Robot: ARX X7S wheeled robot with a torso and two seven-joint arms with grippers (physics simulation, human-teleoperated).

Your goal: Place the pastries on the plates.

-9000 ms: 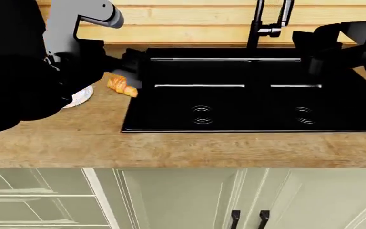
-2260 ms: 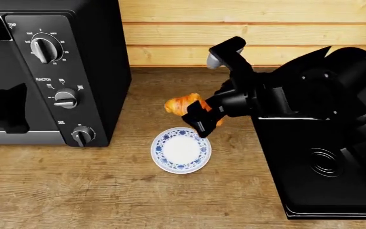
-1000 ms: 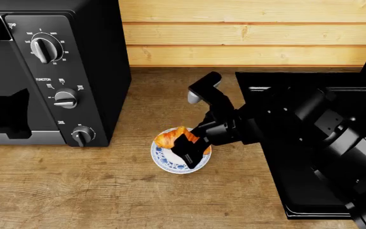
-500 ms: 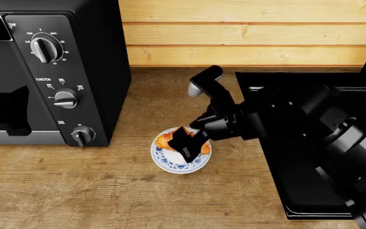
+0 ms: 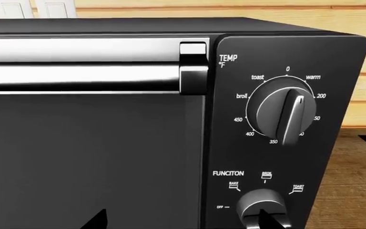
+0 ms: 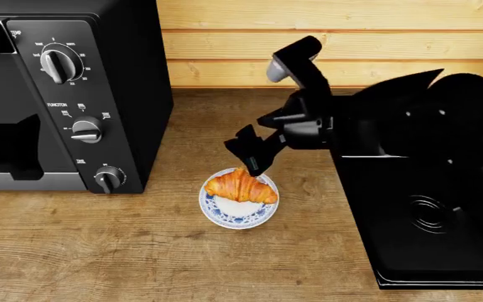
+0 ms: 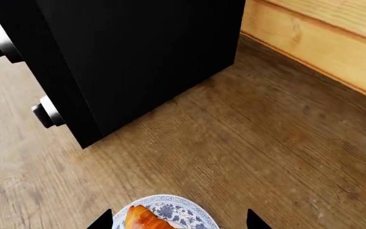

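A golden-brown croissant [image 6: 239, 187] lies on the small saucer with a blue floral rim [image 6: 224, 218], on the wooden counter between the oven and the sink. My right gripper [image 6: 248, 154] hangs open just above and behind the pastry, apart from it. In the right wrist view the croissant [image 7: 143, 219] and the saucer [image 7: 177, 203] sit between the open fingertips of my right gripper [image 7: 179, 222]. My left gripper [image 5: 183, 222] is open and empty, facing the oven's front.
A black toaster oven [image 6: 65, 94] with several knobs stands at the left, close to the saucer. A black sink [image 6: 426, 214] is set in the counter at the right, under my right arm. A wooden plank wall [image 6: 224, 44] runs behind.
My right gripper lowered the croissant onto the saucer, opened, and lifted up and back toward the wall. The croissant now rests alone on the saucer.
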